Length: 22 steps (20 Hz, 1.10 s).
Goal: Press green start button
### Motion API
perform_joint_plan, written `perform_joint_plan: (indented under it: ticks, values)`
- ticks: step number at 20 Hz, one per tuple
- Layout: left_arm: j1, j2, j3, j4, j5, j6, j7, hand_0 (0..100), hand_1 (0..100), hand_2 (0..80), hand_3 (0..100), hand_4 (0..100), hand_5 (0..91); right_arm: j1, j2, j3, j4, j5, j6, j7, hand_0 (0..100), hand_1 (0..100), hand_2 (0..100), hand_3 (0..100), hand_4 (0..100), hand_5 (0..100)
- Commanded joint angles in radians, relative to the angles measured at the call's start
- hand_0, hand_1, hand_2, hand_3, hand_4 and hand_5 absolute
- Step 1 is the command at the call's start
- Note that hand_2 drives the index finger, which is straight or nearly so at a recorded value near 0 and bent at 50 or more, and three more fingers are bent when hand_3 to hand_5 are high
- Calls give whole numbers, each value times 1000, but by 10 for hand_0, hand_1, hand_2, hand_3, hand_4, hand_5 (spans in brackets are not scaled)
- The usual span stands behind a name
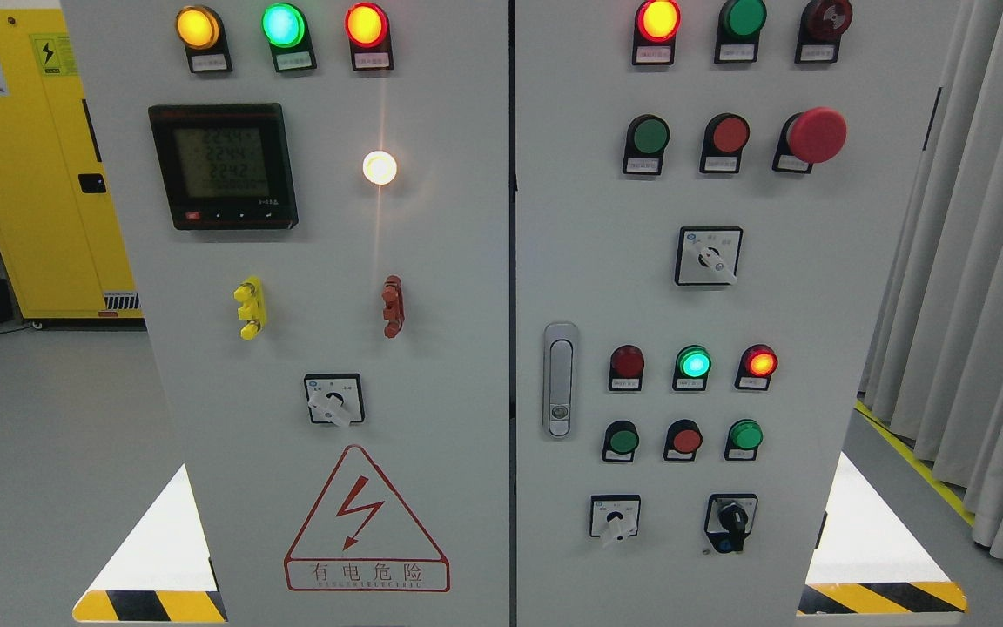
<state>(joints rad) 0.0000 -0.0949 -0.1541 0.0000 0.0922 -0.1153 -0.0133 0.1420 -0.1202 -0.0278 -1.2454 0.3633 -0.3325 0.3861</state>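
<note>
A grey electrical cabinet [432,261] fills the head view. On its right door are green push buttons: one in the upper row [648,136], one at the lower left [621,441] and one at the lower right [744,434]. A lit green lamp [693,361] sits above the lower row, and an unlit green lamp [743,17] is at the top. Red buttons [730,134] [685,440] sit beside the green ones. Neither of my hands nor arms shows in the view.
A red mushroom stop button [817,135] and rotary switches [709,256] [615,518] [731,521] are on the right door, with a door handle [560,379]. The left door carries a meter [223,165] and a hazard sign [365,522]. A yellow cabinet [31,174] stands left, curtains [980,261] right.
</note>
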Motion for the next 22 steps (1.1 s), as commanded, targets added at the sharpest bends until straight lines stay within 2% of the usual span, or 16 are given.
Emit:
perform_joint_plan:
  ticks: [1, 4, 7, 8, 9, 12, 13, 14, 17, 18, 21, 22]
  values:
    - [-20, -9, -1, -26, 0, 2, 0, 120, 556, 0, 0, 0, 0, -67, 2, 20, -492, 117, -13, 27, 212, 490, 0, 231, 251, 125]
    - [-20, -9, -1, -26, 0, 2, 0, 120, 556, 0, 0, 0, 0, -81, 8, 6, -572, 160, -55, -6, 220, 492, 0, 306, 335, 211]
    - [-20, -9, -1, -28, 0, 0, 0, 120, 556, 0, 0, 0, 0, -90, 7, -6, -637, 210, -69, -44, 225, 493, 0, 378, 414, 295]
    - [-20, -9, -1, -28, 0, 2, 0, 120, 556, 0, 0, 0, 0, -102, 7, -9, -649, 230, -77, -49, 225, 494, 0, 380, 413, 297]
    - [-20, -9, -1, -26, 0, 0, 0, 120, 556, 0, 0, 0, 0, -113, 7, -12, -657, 253, -92, -52, 228, 496, 0, 452, 468, 358]
    - [-20, -9, -1, -26, 0, 0, 0, 120, 556, 0, 0, 0, 0, -151, 7, -44, -669, 321, -155, -69, 232, 512, 0, 536, 523, 408]
    - [-20, -9, -1, -26, 0, 0, 0, 120, 556, 0, 0, 0, 0, -165, 7, -55, -671, 345, -167, -76, 241, 525, 0, 643, 608, 511]
    - [-20, -9, -1, -26, 0, 0, 0, 120, 556, 0, 0, 0, 0, -182, 7, -67, -677, 367, -177, -88, 246, 532, 0, 643, 609, 510]
    - [-20, -9, -1, -26, 0, 2, 0, 120, 556, 0, 0, 0, 0, -225, 7, -76, -678, 428, -181, -119, 273, 559, 0, 679, 672, 601]
    - [-20, -9, -1, -26, 0, 0, 0, 120, 556, 0, 0, 0, 0, -237, 7, -76, -678, 448, -181, -124, 293, 576, 0, 693, 693, 646]
    - [-20, -9, -1, -26, 0, 2, 0, 120, 556, 0, 0, 0, 0, -281, 7, -76, -677, 517, -181, -124, 317, 598, 0, 697, 709, 696]
    - [-20, -9, -1, -26, 0, 0, 0, 120, 556, 0, 0, 0, 0, -297, 5, -75, -677, 534, -181, -124, 351, 632, 0, 692, 705, 771]
